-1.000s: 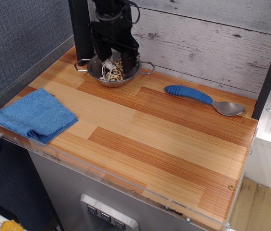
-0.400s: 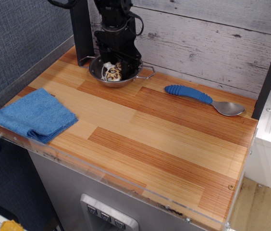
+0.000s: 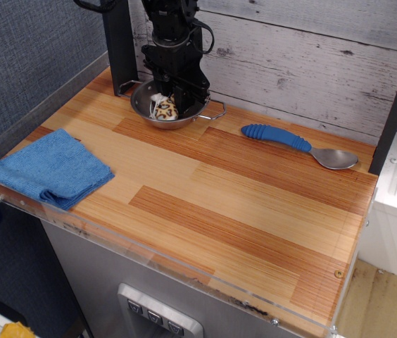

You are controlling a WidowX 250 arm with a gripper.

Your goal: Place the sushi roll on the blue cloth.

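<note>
Roll sitting in the bowl, gripper reaching in

The roll (image 3: 165,107) is lying inside the steel bowl (image 3: 144,113) at the table's (image 3: 241,204) back edge. The gripper (image 3: 174,95) is straddling it, fingers narrowly apart; whether they are pinching it is unclear. The cloth (image 3: 47,169) is lying well apart, front left.

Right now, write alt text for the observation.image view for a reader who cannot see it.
A black robot gripper reaches down into a steel bowl at the back of a wooden table, around a leopard-spotted sushi roll; whether it grips is unclear. A folded blue cloth lies at the front left and a blue-handled spoon at the back right.
</note>
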